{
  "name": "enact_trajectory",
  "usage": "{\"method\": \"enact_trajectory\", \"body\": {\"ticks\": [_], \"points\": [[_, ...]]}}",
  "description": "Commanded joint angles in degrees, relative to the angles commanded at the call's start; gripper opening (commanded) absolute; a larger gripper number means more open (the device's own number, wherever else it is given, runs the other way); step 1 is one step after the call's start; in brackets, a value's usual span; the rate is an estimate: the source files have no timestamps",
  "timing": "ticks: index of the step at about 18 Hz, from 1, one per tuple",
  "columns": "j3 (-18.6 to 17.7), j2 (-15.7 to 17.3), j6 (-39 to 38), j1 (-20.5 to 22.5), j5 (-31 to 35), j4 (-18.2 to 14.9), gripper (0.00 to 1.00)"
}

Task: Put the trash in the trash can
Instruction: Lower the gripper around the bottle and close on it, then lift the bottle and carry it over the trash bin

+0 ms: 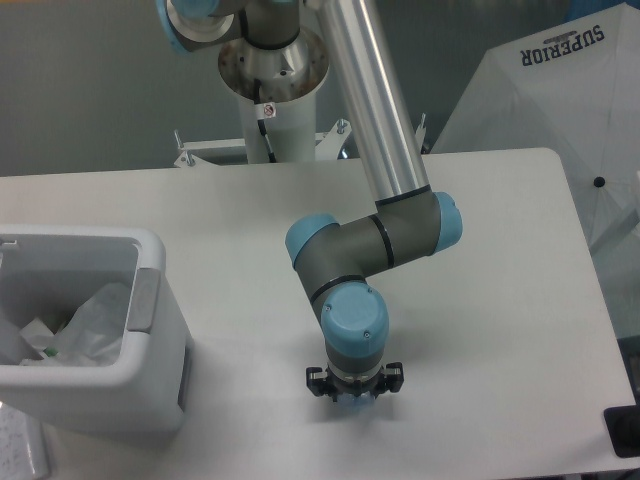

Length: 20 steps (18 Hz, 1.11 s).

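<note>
The trash can (pixel 152 262), a boxy white bin with a grey tab on its right wall, stands at the table's front left. Inside it lies the translucent white plastic bag (pixel 95 320) with a bit of green showing. My gripper (pixel 354 393) points straight down near the table's front middle, well to the right of the bin. The blue wrist cap leaves its black fingers in view. A small pale blue patch shows just under the gripper body; I cannot tell what it is. The bottle is not plainly visible.
The robot's pedestal (pixel 272 95) stands at the back of the table. A white cover printed SUPERIOR (pixel 560 80) sits beyond the right edge. A black object (pixel 624 430) lies at the front right corner, and a paper (pixel 20 448) at the front left.
</note>
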Motion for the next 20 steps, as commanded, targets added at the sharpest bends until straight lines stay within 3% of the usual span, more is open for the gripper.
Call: {"method": "enact_trajectory", "body": {"ticks": [5, 9, 14, 16, 20], "points": [[0.7, 0.1, 0.2, 0.0, -0.1, 0.0, 0.64], [4.8, 0.3, 0.8, 0.2, -0.1, 0.0, 0.64], [5.3, 5.1, 0.4, 0.5, -1.4, 0.0, 0.64], [5.6, 7.2, 0.3, 0.3, -6.1, 0.5, 0.64], [5.8, 10.3, -2.8, -0.1, -15.4, 5.8, 0.64]]}}
